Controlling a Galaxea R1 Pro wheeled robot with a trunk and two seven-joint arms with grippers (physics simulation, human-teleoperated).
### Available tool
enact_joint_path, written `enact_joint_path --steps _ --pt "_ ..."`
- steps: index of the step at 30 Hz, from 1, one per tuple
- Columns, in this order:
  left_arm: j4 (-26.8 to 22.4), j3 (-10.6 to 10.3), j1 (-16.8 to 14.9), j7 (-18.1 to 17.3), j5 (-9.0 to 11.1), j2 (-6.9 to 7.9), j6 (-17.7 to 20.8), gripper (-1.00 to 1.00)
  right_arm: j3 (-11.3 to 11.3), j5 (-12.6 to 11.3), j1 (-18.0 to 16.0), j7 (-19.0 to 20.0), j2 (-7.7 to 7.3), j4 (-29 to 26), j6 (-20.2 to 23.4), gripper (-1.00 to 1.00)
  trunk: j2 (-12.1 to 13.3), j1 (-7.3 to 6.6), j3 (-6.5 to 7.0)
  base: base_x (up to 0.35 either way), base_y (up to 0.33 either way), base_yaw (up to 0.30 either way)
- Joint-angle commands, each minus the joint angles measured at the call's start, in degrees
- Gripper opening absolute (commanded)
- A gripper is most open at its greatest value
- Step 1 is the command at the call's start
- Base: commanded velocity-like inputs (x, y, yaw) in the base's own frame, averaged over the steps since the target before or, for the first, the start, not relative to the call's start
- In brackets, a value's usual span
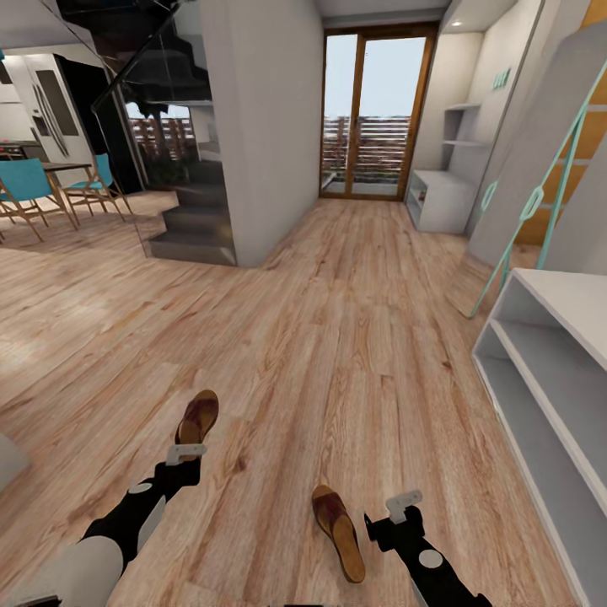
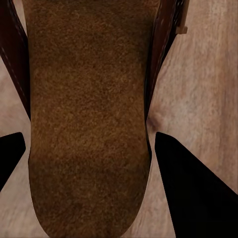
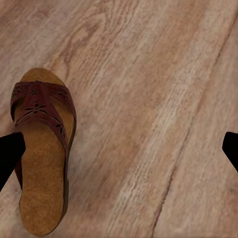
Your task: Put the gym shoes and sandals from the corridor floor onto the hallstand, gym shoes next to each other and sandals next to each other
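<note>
Two sandals lie on the corridor floor (image 1: 337, 320), well apart from each other. The left sandal (image 1: 199, 417) sits just beyond the left gripper (image 1: 187, 453); the right sandal (image 1: 339, 521) lies just beside the right gripper (image 1: 403, 506), toward the robot's left.

Left wrist view: the sandal's footbed (image 2: 89, 124) runs between the two dark fingertips (image 2: 198, 193), jaws spread wide on either side of the heel end, apparently not touching it. Judged a straddle lined up for a pinch across the sole's width, not yet closed.

Right wrist view: jaws wide, holding nothing; the other sandal (image 3: 42, 153) lies off to one side, near one fingertip (image 3: 10, 153), so this arm would need to shift sideways before it could grasp.

A white open-shelved rack (image 1: 548, 371) stands at the robot's right. A similar pale unit (image 1: 443, 198) sits farther down the corridor by the glass door (image 1: 371, 118). No gym shoes spotted.
</note>
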Motion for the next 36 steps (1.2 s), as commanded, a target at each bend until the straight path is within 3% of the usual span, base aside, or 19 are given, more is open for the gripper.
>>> enact_joint_path --steps 1,8,11,15,22,26,36 --pt "-0.07 0.51 -0.11 -0.43 -0.67 -0.08 -0.13 -1.00 -0.08 0.57 -0.02 0.02 0.02 -0.01 -0.01 1.00 -0.44 0.21 -0.31 0.000 0.000 0.000" --pt "-1.71 0.58 -0.14 -0.67 -0.63 -0.12 0.09 -1.00 -0.08 0.57 -0.02 -0.32 0.23 -0.50 0.11 1.00 -0.95 0.60 -2.42 0.000 0.000 0.044" --pt "-1.95 0.53 -0.13 -0.71 -0.62 -0.05 0.18 -1.00 -0.08 0.63 -0.38 -0.49 1.63 -0.71 0.32 1.00 -0.99 0.68 -3.35 0.000 0.000 0.089" --pt "-2.02 0.51 -0.13 -0.72 -0.62 -0.03 0.20 -1.00 -0.08 0.67 -2.74 -2.51 3.03 -0.71 0.41 1.00 -1.04 0.78 -4.58 0.000 0.000 0.094" --pt "-2.09 0.51 -0.13 -0.72 -0.62 -0.09 0.21 -1.00 0.00 0.65 -6.04 -4.93 3.46 0.99 -0.28 1.00 -1.14 0.96 -6.64 0.000 0.000 0.081" --pt "-2.12 0.51 -0.13 -0.72 -0.62 -0.15 0.21 -1.00 0.19 0.69 -6.16 -4.98 3.52 4.03 -1.80 1.00 -1.19 1.06 -7.59 0.000 0.000 0.015" --pt "-2.78 0.51 -0.19 -0.72 -0.62 -0.35 0.23 -1.00 0.33 0.89 -6.25 -4.96 3.57 8.50 -11.09 1.00 -1.32 1.32 -9.82 0.000 0.000 0.002"
